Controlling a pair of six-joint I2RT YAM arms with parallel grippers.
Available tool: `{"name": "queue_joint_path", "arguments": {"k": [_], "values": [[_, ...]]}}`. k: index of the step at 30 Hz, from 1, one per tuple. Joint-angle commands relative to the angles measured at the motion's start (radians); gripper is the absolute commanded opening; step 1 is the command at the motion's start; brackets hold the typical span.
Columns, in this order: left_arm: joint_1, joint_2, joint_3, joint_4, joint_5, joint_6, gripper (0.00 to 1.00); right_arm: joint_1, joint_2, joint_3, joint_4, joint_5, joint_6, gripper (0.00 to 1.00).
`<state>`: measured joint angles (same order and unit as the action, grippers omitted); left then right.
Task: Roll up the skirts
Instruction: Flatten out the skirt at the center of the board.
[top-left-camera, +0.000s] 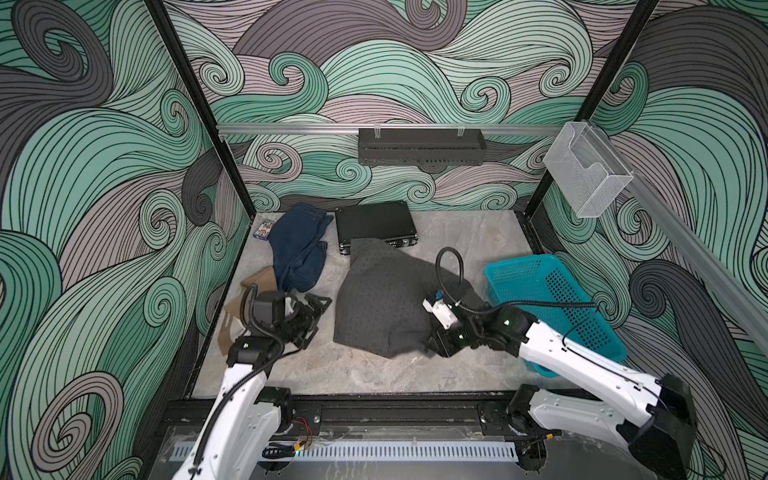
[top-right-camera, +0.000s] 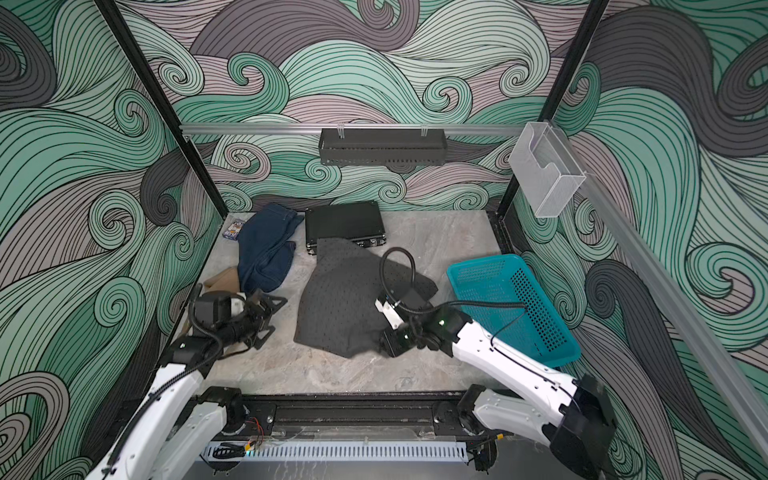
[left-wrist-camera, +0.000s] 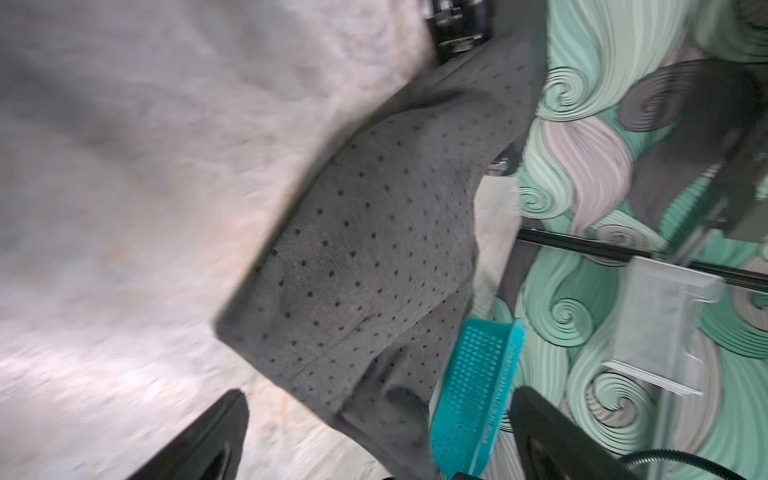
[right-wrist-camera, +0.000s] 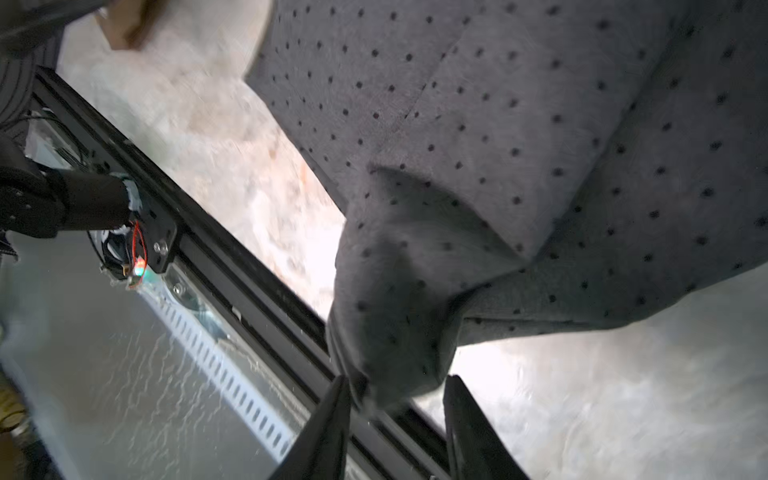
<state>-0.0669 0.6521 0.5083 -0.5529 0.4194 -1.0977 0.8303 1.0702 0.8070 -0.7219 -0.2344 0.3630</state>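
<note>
grey skirt (top-left-camera: 386, 299) lay spread in the middle, far edge on the case (top-left-camera: 376, 224); denim skirt (top-left-camera: 301, 253) and tan skirt (top-left-camera: 255, 282) lay crumpled at left. left gripper (top-left-camera: 313, 318) stood wide open, empty. right gripper (top-left-camera: 430, 347) had its jaws parted, the grey skirt's near corner bunched between them. that corner could catch on a jaw and drag the cloth askew; the edge on the case could skew a roll. print on the small box (top-left-camera: 263, 230) was too small to read

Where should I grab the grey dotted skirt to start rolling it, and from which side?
Grip the grey dotted skirt along its near edge, at both corners, coming from the front of the table. That edge lies free; the far end runs up against the black case.
</note>
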Motion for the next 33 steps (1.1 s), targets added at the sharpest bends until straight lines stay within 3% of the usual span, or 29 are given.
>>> {"name": "queue_joint_path", "arguments": {"k": [1,4,6,9,12,17,24,26,27,28,30,31,33], "values": [[0.01,-0.048,0.032,-0.151,-0.084,0.063,0.99,0.0,-0.145,-0.008,0.009,-0.009,0.131,0.46],[0.027,0.004,0.038,-0.105,-0.064,0.09,0.99,-0.003,-0.272,0.0,-0.022,0.074,0.185,0.74],[0.028,0.079,0.042,-0.031,-0.009,0.111,0.99,-0.01,-0.303,0.018,-0.028,0.142,0.216,0.8],[0.027,0.256,0.126,-0.086,0.004,0.232,0.99,-0.041,-0.246,0.032,-0.037,0.191,0.235,0.83],[0.027,0.438,0.19,-0.164,-0.016,0.33,0.95,-0.109,-0.101,0.044,-0.039,0.175,0.257,0.78],[0.007,0.628,0.141,0.027,0.088,0.309,0.84,-0.184,0.142,0.055,0.085,0.151,0.281,0.62],[-0.122,0.702,0.061,0.151,0.02,0.293,0.75,-0.195,0.415,0.065,0.203,0.203,0.279,0.57],[-0.156,0.731,0.04,0.186,-0.009,0.269,0.66,-0.201,0.491,0.105,0.154,0.272,0.268,0.55],[-0.159,0.742,0.027,0.209,-0.011,0.258,0.56,-0.211,0.511,0.101,0.157,0.276,0.268,0.55],[-0.16,0.75,0.013,0.227,-0.021,0.248,0.36,-0.226,0.529,0.086,0.168,0.275,0.272,0.54],[-0.159,0.744,0.006,0.195,-0.092,0.246,0.07,-0.27,0.542,0.049,0.19,0.263,0.281,0.53],[-0.158,0.729,0.007,0.16,-0.132,0.247,0.0,-0.296,0.54,0.029,0.201,0.255,0.288,0.51],[-0.155,0.676,0.0,0.107,-0.189,0.247,0.0,-0.334,0.513,-0.008,0.211,0.254,0.307,0.51]]}}
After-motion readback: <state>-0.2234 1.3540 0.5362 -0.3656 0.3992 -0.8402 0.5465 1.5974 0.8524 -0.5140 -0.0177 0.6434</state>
